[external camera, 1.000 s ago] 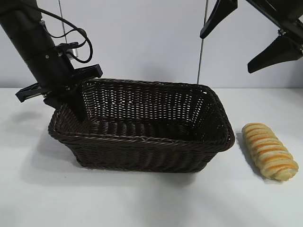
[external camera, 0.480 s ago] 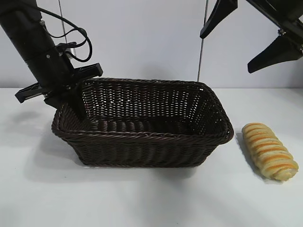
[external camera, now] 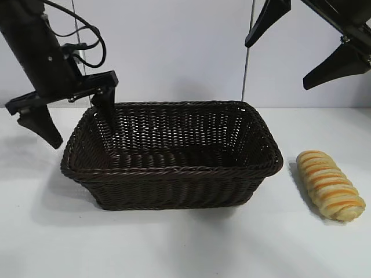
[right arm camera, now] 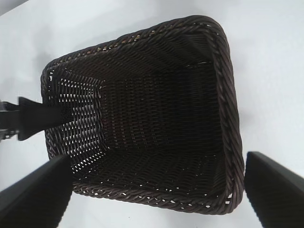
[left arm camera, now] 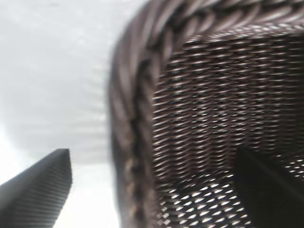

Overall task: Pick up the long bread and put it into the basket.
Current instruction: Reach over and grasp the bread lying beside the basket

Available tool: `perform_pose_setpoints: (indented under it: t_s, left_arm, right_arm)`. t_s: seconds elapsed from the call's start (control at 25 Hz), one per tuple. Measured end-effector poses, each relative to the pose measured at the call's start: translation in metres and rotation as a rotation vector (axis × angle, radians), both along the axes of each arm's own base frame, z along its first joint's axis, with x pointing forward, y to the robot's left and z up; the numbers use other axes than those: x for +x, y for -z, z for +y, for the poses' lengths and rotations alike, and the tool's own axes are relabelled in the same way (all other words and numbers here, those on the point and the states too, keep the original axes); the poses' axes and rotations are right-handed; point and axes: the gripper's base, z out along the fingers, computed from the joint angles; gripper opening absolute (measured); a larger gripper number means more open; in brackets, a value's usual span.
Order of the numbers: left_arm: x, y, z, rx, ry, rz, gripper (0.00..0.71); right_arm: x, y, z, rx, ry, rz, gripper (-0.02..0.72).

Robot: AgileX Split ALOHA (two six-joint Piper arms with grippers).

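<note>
Rising off the basket's [external camera: 174, 168] left end, the left pincer [external camera: 72, 119] is now spreading its fingers wide and holding nothing, where a second ago it was clamped low on that end's braided rim. One finger is hanging outside the wall over the white worktop [external camera: 174, 249], the other just inside the weave, so the rim is sitting between them without being gripped; the left wrist view is showing the same straddle. Since the earlier frame the basket has also been settling a little, its near rim sitting squarer to the camera.

Up at the top right, the right pincer [external camera: 307, 52] is hanging high above the worktop, fingers spread wide and empty, looking down into the basket, which is lying empty in its wrist view.

Beyond the basket's right end, the long bread [external camera: 330, 185] is lying on the worktop, near the wicker but not touching it, its orange-brown stripes running crosswise.

By my reckoning the task proper is barely beginning: the basket is looking placed, but the loaf is not yet picked up, so reaching, grasping, carrying and dropping it in are all remaining, most likely work for the right arm, which is nearer.

No brand, label or writing is showing anywhere.
</note>
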Motion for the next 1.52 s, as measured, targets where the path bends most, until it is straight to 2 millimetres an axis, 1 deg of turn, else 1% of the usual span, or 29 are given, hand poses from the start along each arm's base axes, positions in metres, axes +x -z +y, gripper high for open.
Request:
perform_pose_setpoints:
  t_s: [0.08,0.2,0.28,0.36,0.44,0.52,0.6,0.72,0.8,0.88,1.08,1.12,1.16,1.28,1.32,1.44,1.52]
  left_arm:
    - [0.0,-0.017,0.015,0.05,-0.011,-0.041,0.693]
    - [0.0,-0.042,0.049,0.119,-0.07,-0.097,0.693]
    - [-0.002,-0.055,0.083,0.15,-0.143,-0.122,0.693]
    - [-0.006,-0.064,0.116,0.168,-0.206,-0.135,0.693]
    - [-0.014,-0.071,0.15,0.192,-0.264,-0.136,0.693]
    - [-0.023,-0.077,0.177,0.208,-0.316,-0.14,0.693]
    - [-0.032,-0.084,0.199,0.217,-0.359,-0.153,0.693]
    - [-0.048,-0.101,0.214,0.213,-0.389,-0.196,0.693]
    - [-0.058,-0.115,0.214,0.201,-0.392,-0.238,0.693]
    - [-0.07,-0.132,0.208,0.199,-0.386,-0.286,0.693]
    - [-0.118,-0.186,0.188,0.214,-0.377,-0.447,0.693]
    - [-0.133,-0.201,0.181,0.21,-0.376,-0.497,0.693]
    - [-0.145,-0.211,0.175,0.202,-0.372,-0.537,0.693]
    - [-0.188,-0.244,0.145,0.175,-0.295,-0.685,0.693]
    - [-0.199,-0.252,0.134,0.168,-0.253,-0.725,0.693]
    - [-0.242,-0.272,0.102,0.148,-0.117,-0.847,0.693]
    - [-0.269,-0.278,0.092,0.154,-0.065,-0.903,0.693]
  right_arm:
    - [0.0,0.0,0.0,0.0,0.0,0.0,0.681]
    - [0.0,0.0,0.0,0.0,0.0,0.0,0.681]
    - [0.0,0.0,0.0,0.0,0.0,0.0,0.681]
    - [0.0,0.0,0.0,0.0,0.0,0.0,0.681]
    - [0.0,0.0,0.0,0.0,0.0,0.0,0.681]
    - [0.0,0.0,0.0,0.0,0.0,0.0,0.681]
    - [0.0,0.0,0.0,0.0,0.0,0.0,0.681]
    - [0.0,0.0,0.0,0.0,0.0,0.0,0.681]
    - [0.0,0.0,0.0,0.001,0.0,0.0,0.681]
    - [0.0,0.0,0.0,0.001,0.0,0.0,0.681]
    - [0.0,0.0,0.0,0.001,0.0,0.0,0.681]
    - [0.0,0.0,0.0,0.001,-0.001,0.0,0.681]
    - [0.0,0.0,0.0,0.001,-0.001,0.0,0.681]
    - [0.0,0.0,0.0,-0.001,-0.002,-0.001,0.681]
    - [0.0,0.0,0.0,-0.001,-0.002,-0.001,0.681]
    - [0.0,0.0,0.0,-0.001,-0.003,-0.002,0.681]
    - [0.0,0.0,0.0,-0.001,-0.003,-0.002,0.681]
